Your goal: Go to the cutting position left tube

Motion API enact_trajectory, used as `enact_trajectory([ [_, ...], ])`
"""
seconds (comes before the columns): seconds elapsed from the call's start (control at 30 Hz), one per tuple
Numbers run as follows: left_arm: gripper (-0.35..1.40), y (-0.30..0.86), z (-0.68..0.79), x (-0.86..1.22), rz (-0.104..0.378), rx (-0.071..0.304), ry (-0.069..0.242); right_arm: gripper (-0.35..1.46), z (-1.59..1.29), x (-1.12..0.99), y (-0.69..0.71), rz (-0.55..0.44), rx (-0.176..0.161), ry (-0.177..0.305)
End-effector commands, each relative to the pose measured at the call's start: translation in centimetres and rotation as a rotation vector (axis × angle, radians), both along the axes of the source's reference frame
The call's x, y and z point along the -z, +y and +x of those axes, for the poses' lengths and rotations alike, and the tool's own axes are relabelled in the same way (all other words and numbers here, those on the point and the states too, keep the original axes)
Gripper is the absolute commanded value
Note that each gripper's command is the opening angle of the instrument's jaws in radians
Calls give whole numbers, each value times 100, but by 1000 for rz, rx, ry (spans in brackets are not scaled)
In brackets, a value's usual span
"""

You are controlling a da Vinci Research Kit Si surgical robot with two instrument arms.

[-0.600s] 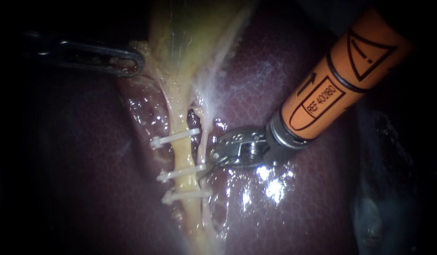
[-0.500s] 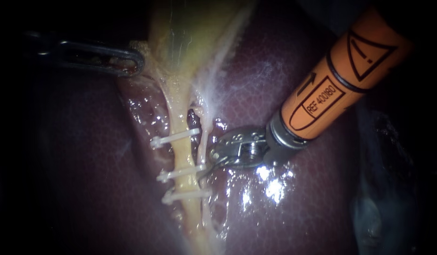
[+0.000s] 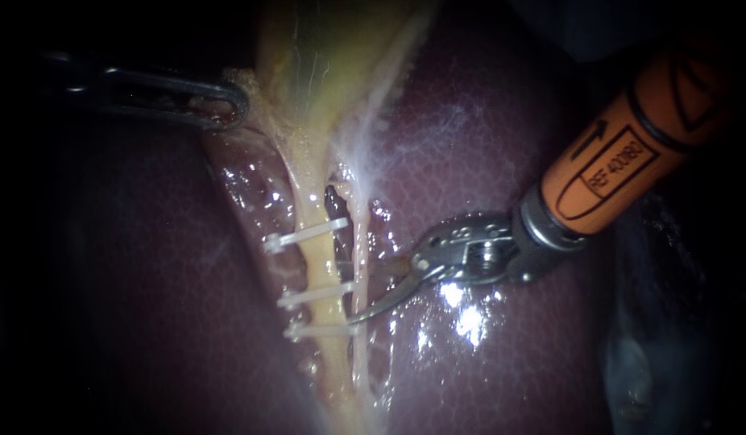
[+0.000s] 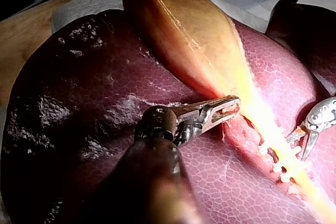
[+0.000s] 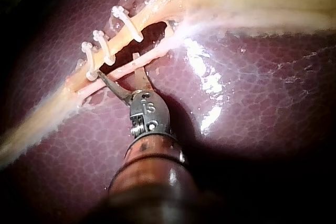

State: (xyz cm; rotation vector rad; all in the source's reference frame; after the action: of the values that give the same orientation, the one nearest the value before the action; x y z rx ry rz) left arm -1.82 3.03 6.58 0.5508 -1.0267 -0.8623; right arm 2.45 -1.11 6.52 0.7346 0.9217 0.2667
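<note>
The left tube (image 3: 323,266) is yellow and carries three white clips (image 3: 307,234), one above and two close together below. Beside it on the right runs the thin pale right tube (image 3: 359,266). My right instrument (image 3: 371,288) comes in on an orange shaft, its two thin blades open. The long lower blade reaches the pale tube near the lowest clip, and the short one points at it higher up. The right wrist view shows these blades (image 5: 118,67) spread against the pale tube. My left instrument (image 3: 216,106) is shut on the gallbladder (image 3: 325,72) edge, as the left wrist view (image 4: 223,109) also shows.
Dark red liver (image 3: 486,161) surrounds the tubes, wet and shiny under the right instrument's wrist (image 3: 470,254). A small dark opening (image 3: 334,197) lies between the two tubes above the top clip. The view's outer edges are in darkness.
My right instrument has drawn back to the right, away from the clipped tube, and its blades now show spread apart. The tubes have shifted slightly. The left instrument holds still.
</note>
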Motion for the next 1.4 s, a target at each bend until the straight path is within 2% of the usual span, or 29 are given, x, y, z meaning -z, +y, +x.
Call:
enact_trajectory([
  [0.03,-35,0,0,0,3,-6,6,143,-7,2,2,-5,3,-12],
  [0.2,-35,1,0,-1,5,-11,13,143,-30,13,11,-13,-7,-29],
  [0.33,-35,1,0,-2,11,-11,22,143,-37,31,22,-6,-16,-33],
  [0.53,-35,0,-1,-2,10,-10,27,143,-28,56,27,8,-26,-24],
  [0.63,-35,0,-1,-2,10,-10,27,143,-17,59,27,16,-31,-14],
  [0.83,-35,-1,-1,-3,9,-10,28,143,0,46,21,18,-15,-6],
  [1.17,-35,-1,-1,-3,9,-10,28,143,1,0,9,85,-27,-37],
  [1.27,-35,-2,-1,-3,9,-9,28,143,4,-10,7,126,-30,-47],
  [1.4,-35,-2,-1,-3,9,-9,28,143,10,-10,7,211,-48,-29],
])
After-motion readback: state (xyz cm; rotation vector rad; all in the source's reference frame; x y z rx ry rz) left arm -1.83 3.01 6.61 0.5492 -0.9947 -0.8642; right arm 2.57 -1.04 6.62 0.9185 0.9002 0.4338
